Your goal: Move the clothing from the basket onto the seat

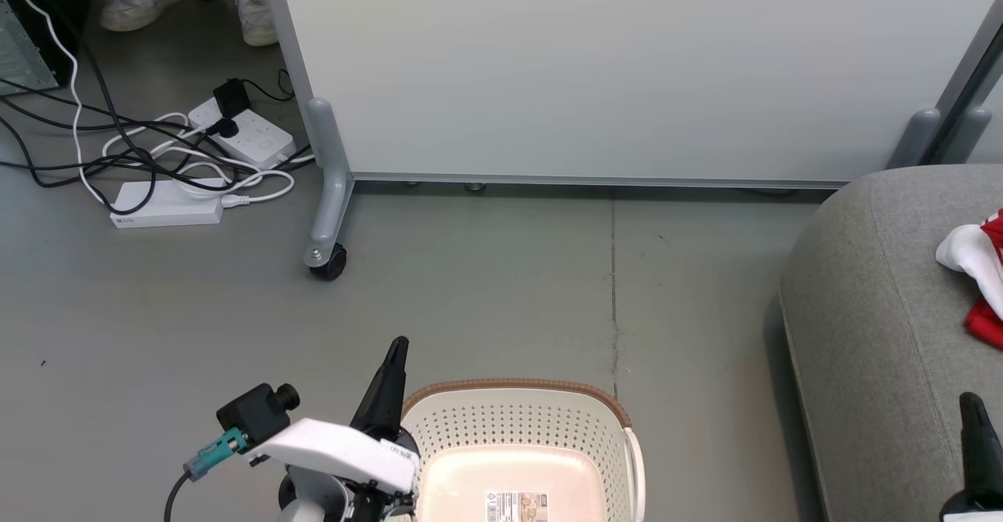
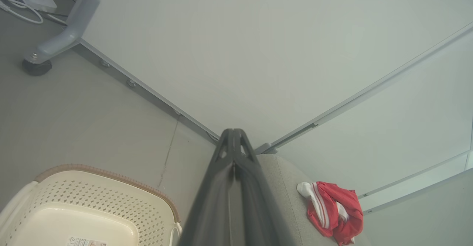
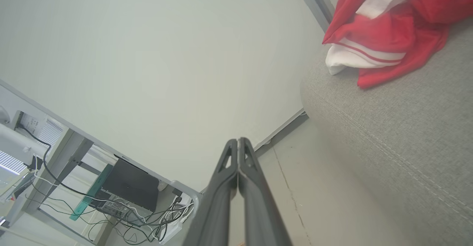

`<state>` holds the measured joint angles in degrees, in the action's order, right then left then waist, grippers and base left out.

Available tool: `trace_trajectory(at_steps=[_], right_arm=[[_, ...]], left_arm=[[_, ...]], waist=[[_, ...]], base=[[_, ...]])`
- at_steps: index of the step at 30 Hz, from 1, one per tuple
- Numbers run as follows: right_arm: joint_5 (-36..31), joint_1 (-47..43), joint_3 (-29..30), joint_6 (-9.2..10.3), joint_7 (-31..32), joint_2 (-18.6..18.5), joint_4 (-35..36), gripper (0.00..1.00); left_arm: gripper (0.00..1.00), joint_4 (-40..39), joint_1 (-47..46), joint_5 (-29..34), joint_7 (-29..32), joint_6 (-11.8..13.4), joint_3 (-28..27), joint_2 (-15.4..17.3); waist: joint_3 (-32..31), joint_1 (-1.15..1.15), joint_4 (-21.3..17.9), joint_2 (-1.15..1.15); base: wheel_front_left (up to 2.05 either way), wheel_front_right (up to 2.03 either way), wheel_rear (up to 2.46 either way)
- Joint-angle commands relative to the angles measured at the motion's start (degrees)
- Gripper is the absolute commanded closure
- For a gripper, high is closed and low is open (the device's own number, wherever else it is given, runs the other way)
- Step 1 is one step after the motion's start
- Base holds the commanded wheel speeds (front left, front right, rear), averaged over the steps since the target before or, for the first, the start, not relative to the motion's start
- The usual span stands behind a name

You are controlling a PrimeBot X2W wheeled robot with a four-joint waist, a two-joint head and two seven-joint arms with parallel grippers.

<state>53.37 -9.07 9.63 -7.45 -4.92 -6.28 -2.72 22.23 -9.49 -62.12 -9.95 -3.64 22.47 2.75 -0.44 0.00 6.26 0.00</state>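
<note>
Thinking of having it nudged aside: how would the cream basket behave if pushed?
Probably light: the basket has perforated plastic walls, and its visible bottom holds just a sticker. It would likely slide rather than tip on the smooth floor, since its base looks wide. The walls may flex if squeezed.

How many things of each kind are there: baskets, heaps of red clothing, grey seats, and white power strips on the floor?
basket: 1
red clothing heap: 1
grey seat: 1
white power strips: 2
Total: 5
</note>
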Motion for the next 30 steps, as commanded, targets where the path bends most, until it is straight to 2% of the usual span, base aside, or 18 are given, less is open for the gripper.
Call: trace_trajectory(at_steps=[1, 30], right_arm=[[2.53, -0.53, 1.04, -0.04, 0.46, -0.66, 1.25, 1.00], [24.49, -5.40, 6.00, -0.07, 2.74, -2.14, 5.58, 1.00]], left_arm=[[1.00, -0.38, -2.35, -2.13, 0.39, -0.56, 0.17, 0.08], [1.00, 1.71, -7.46, -18.92, 2.76, -2.05, 2.31, 0.13]], waist=[[0.01, 0.00, -0.14, 0.00], [0.18, 0.00, -2.24, 0.00]], base=[[0.00, 0.00, 0.00], [0.00, 0.00, 0.00]])
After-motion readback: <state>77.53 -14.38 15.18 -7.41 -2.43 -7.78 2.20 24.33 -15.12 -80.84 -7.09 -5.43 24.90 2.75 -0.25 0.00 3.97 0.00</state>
